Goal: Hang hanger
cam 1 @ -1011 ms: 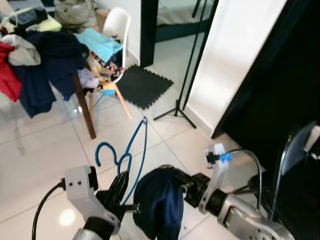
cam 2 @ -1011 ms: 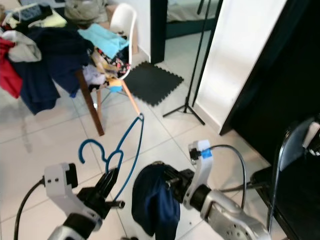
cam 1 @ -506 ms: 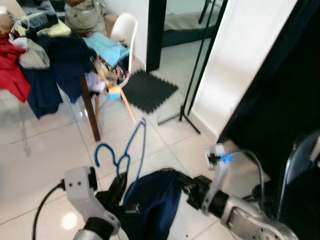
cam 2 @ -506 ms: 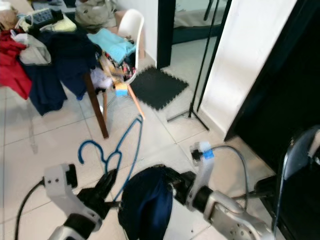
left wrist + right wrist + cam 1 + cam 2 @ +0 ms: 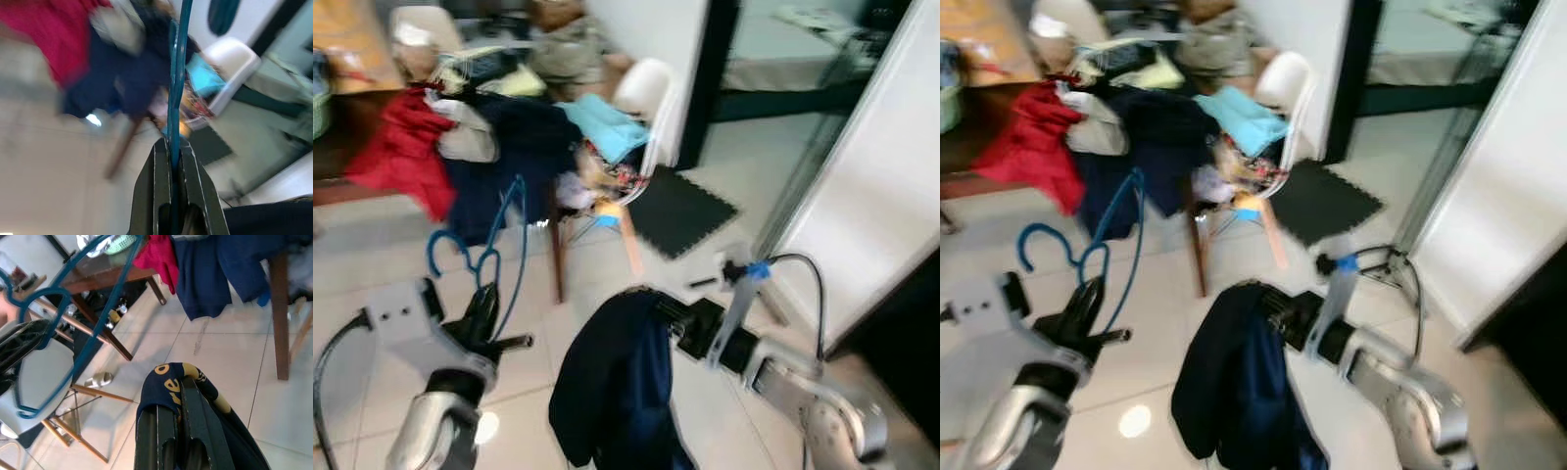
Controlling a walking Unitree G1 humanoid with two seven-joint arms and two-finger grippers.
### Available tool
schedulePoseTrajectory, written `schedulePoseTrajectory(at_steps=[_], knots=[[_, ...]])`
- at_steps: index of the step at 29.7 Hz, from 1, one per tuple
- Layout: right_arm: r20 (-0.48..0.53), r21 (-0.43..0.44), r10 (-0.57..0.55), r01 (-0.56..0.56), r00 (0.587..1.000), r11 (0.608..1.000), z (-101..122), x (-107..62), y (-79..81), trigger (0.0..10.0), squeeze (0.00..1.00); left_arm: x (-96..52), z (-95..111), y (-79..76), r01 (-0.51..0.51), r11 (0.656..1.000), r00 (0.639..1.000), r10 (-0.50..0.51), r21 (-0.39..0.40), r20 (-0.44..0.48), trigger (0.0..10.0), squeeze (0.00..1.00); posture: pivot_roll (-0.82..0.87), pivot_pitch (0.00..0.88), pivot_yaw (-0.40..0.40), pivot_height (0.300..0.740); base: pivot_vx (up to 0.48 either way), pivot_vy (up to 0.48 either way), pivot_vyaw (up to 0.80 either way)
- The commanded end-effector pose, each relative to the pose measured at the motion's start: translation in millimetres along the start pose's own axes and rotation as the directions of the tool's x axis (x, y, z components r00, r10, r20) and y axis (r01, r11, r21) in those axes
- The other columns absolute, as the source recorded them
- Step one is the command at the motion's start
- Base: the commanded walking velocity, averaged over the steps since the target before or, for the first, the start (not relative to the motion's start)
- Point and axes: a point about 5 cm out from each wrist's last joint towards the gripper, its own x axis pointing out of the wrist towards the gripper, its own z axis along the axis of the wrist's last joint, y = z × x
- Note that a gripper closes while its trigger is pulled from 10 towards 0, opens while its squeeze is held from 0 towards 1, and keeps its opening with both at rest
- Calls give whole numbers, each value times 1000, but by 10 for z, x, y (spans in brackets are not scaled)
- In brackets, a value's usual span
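The left gripper (image 5: pixel 487 315) is pinching the blue hanger (image 5: pixel 505 245) by its thin wire, fingers closed tight on it, and is carrying it upright with the hook curling over at the top, out in front of the wooden table (image 5: pixel 352 117) heaped with clothes. The right gripper (image 5: pixel 172 396) is clamped shut on the navy garment (image 5: pixel 615 382), which is draping down from the fingers over the tiled floor (image 5: pixel 607 274), clear of it. Both eye views are blurring, so the robot is probably walking or turning, and no rail or hook to hang on can be made out. To do this step well, it is worth keeping the hanger steady and apart from the dangling cloth, and holding the cloth high so it is not dragging, until a hanging place is coming into sight.
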Motion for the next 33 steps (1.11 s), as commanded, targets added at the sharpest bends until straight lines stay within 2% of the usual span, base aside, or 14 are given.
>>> schedulePoseTrajectory(at_steps=[1,4,6,9,11,15,16,18,19,25,27,30,31,33], knots=[[103,-43,43,-39,994,998,197,51,81,10000,0,12,118,101,-45,998,998,44,33,48,10000,0,28,87,-73,740,480,0,763],[211,-129,103,-77,972,989,602,209,142,10000,0,166,456,184,-56,990,984,33,132,173,10000,0,38,70,-67,740,480,0,763],[211,-129,103,-77,972,989,602,209,142,10000,0,166,456,184,-56,990,984,33,132,173,10000,0,38,70,-67,740,480,0,763],[297,-196,147,-90,943,976,969,341,201,10000,0,278,661,239,-67,983,971,25,171,238,10000,0,44,52,-63,740,480,0,721],[297,-196,147,-90,943,976,969,341,201,10000,0,278,661,239,-67,983,971,25,171,238,10000,0,44,52,-63,740,480,0,638],[400,-260,210,-109,892,959,1384,459,325,10000,0,385,818,195,-54,980,957,-5,193,291,10000,0,57,26,-65,740,480,0,0],[461,-279,215,-89,861,956,1595,529,382,10000,0,436,833,163,-50,980,954,-10,192,301,10000,0,64,17,-68,740,480,0,0],[461,-279,215,-89,861,956,1595,529,382,10000,0,436,833,163,-50,980,954,-10,192,301,10000,0,64,17,-68,740,480,0,0],[501,-283,213,-73,839,956,1736,592,426,10000,0,472,825,135,-50,981,953,-9,186,304,10000,0,68,14,-74,740,480,0,0],[562,-272,159,-1,812,962,1943,744,483,10000,0,509,789,73,-47,985,954,-4,164,300,10000,0,73,3,-79,740,480,0,0],[615,-249,74,104,785,963,2130,809,465,10000,0,521,772,52,-58,984,955,6,166,295,10000,0,88,0,-83,740,480,0,0],[641,-230,36,148,767,962,2217,818,437,10000,0,526,766,50,-65,984,956,13,167,294,10000,0,88,0,-82,740,480,0,0],[673,-186,-55,240,738,953,2336,811,348,10000,0,531,755,40,-69,984,956,18,166,292,10000,0,85,0,-81,740,480,0,0],[678,-177,-97,291,729,940,2367,812,310,10000,0,533,753,34,-69,984,956,18,165,292,10000,0,83,0,-81,740,480,0,0]])
